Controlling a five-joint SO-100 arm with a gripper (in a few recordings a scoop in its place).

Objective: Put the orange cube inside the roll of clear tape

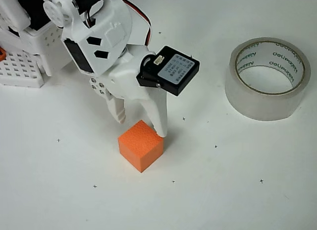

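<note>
Nothing is placed yet: the end effector (140,125), spread wide, straddles the orange cube (141,145) mid-worktop (ungrasped), well apart from the roll of clear tape (268,79) near the right edge.

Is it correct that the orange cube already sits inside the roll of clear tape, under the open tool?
Not quite. The overhead view shows the orange cube on the table, apart from the roll of clear tape, whose hole is empty. It is under the open tool.

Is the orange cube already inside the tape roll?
No: the orange cube sits on the table by the gripper, apart from the roll of clear tape.
</note>
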